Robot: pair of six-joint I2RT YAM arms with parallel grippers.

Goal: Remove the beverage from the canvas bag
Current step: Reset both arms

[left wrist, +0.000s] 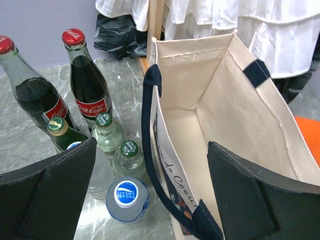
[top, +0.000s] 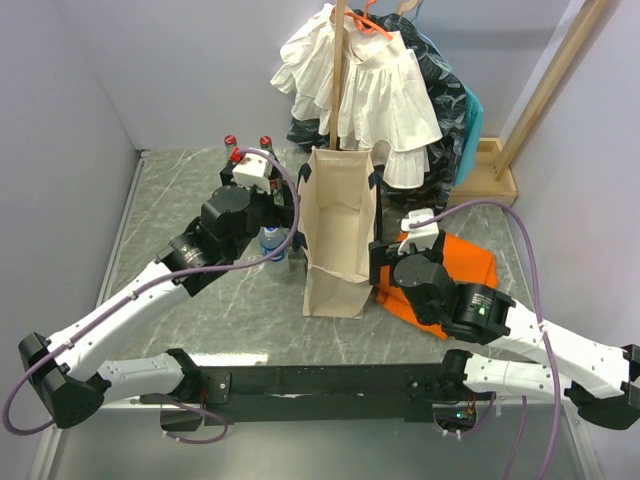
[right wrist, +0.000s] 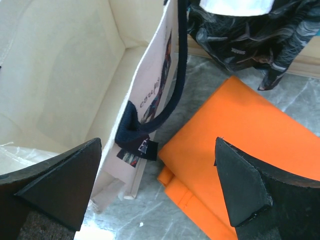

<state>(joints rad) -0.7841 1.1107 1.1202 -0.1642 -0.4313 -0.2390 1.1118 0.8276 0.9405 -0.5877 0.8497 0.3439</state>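
- The canvas bag (top: 333,292) stood upright mid-table with its mouth open. No drink showed inside it.
- The Pocari Sweat bottle (left wrist: 127,197) stood on the table just beside the bag's left wall, in front of the Coca-Cola bottles (left wrist: 90,90).
- My left gripper (left wrist: 150,175) hung above it, fingers spread wide and holding nothing.
- My right gripper (right wrist: 157,170) was spread too, astride the bag's right wall, near the orange cloth (right wrist: 240,135).
- I judged the bottle to be smooth, slightly yielding plastic, moderately heavy. I'd take it round the body, just below the cap.
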